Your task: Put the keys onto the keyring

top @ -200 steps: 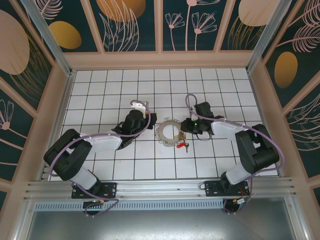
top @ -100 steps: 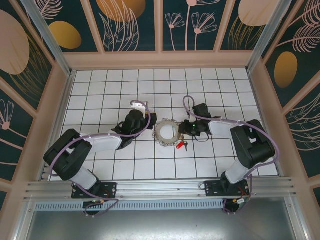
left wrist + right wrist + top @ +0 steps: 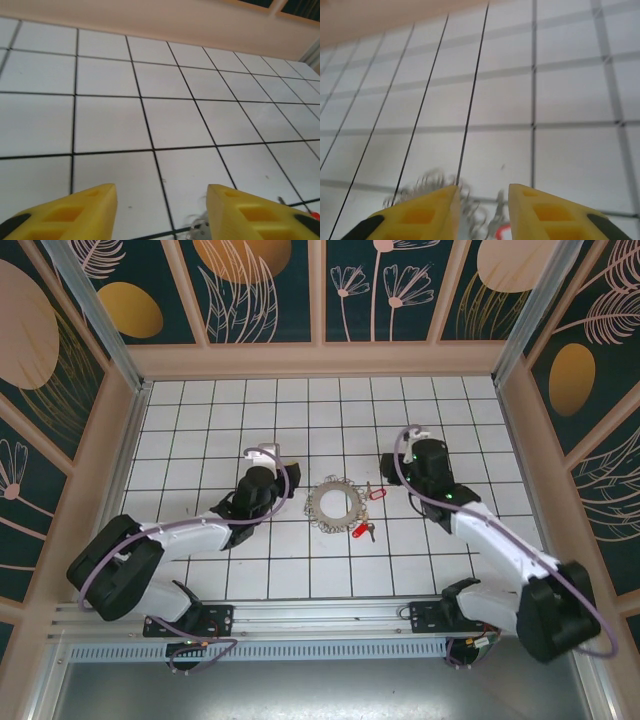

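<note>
Both arms are hovering with fingers spread and empty, the left gripper (image 3: 161,191) and the right gripper (image 3: 483,189) flanking the keyring (image 3: 333,504), which is lying flat between them. The keys (image 3: 360,530) are sitting just beside its right rim, so the right gripper is looking nearer; their long axes are too small to read.

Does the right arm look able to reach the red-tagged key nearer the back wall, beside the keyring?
Probably yes. The right gripper hangs open near that key, and nothing stands between them; the keyring lies beside the key, not over it.
</note>
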Controlling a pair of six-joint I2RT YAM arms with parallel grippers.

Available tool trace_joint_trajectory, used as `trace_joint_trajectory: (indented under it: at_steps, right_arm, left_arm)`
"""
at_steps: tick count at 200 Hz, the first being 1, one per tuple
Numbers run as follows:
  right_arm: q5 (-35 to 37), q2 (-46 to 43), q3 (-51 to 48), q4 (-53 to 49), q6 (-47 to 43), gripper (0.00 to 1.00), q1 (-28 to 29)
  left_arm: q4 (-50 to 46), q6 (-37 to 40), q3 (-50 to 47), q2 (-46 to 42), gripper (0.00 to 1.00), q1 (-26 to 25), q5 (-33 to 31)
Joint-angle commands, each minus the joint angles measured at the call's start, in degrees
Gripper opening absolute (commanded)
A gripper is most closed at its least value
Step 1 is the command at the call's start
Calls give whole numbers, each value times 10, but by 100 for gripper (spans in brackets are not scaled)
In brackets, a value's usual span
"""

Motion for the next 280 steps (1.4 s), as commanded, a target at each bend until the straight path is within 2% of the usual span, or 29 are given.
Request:
trace_joint_trajectory:
  at_steps: [1,10,14,23,31,36,53,73,89,94,114,119,126,130,150,162,193,217,237,255,271,280]
  right_arm:
    - [157,-42,-48,67,-81,38,-2]
    - [192,-53,-64,89,-99,42,-5]
    - [208,-55,-73,99,-106,48,-8]
    - [246,-51,-90,124,-114,55,-19]
    - [261,-42,-103,140,-114,57,-37]
    - [267,-34,-108,142,-108,57,-50]
    - [315,-12,-108,131,-62,59,-82]
    - [332,-6,-119,154,-74,60,-97]
    - [329,-6,-140,202,-81,61,-110]
    - [325,-5,-146,216,-83,66,-114]
    - [285,5,-163,267,-97,69,-137]
    - [273,9,-165,278,-100,76,-142]
    - [258,18,-169,295,-106,80,-150]
    - [249,24,-172,306,-112,90,-154]
    - [205,61,-184,370,-142,93,-170]
    - [178,84,-194,419,-152,99,-179]
    - [95,151,-231,586,-213,99,-186]
    - [29,213,-232,647,-214,99,-197]
    - [-24,206,-237,642,-198,98,-225]
    - [-86,201,-282,721,-197,99,-244]
    - [-99,236,-312,804,-204,99,-245]
    - [-79,265,-299,822,-196,99,-245]
  left_arm:
    - [37,26,-9,-22,56,5,-60]
    - [38,33,-9,-27,59,5,-69]
    - [36,34,-9,-31,61,5,-73]
    - [36,33,-11,-38,74,5,-92]
    - [41,32,-16,-44,96,5,-110]
    - [44,32,-20,-48,99,5,-119]
    - [47,38,-31,-63,99,7,-141]
    - [42,51,-39,-78,99,9,-163]
    - [41,60,-47,-89,99,11,-182]
    - [41,64,-49,-92,99,11,-188]
    - [43,81,-56,-103,99,14,-209]
    - [44,86,-56,-105,99,16,-215]
    - [43,92,-57,-108,99,17,-222]
    - [43,96,-58,-110,99,19,-225]
    - [46,118,-57,-115,99,25,-233]
    - [46,131,-56,-119,99,28,-236]
    - [45,152,-58,-124,99,37,-240]
    - [38,154,-60,-130,99,45,-244]
    - [33,159,-64,-138,99,53,-247]
    - [33,164,-68,-143,99,65,-242]
    - [31,170,-71,-151,99,80,-230]
    - [33,172,-75,-156,99,89,-227]
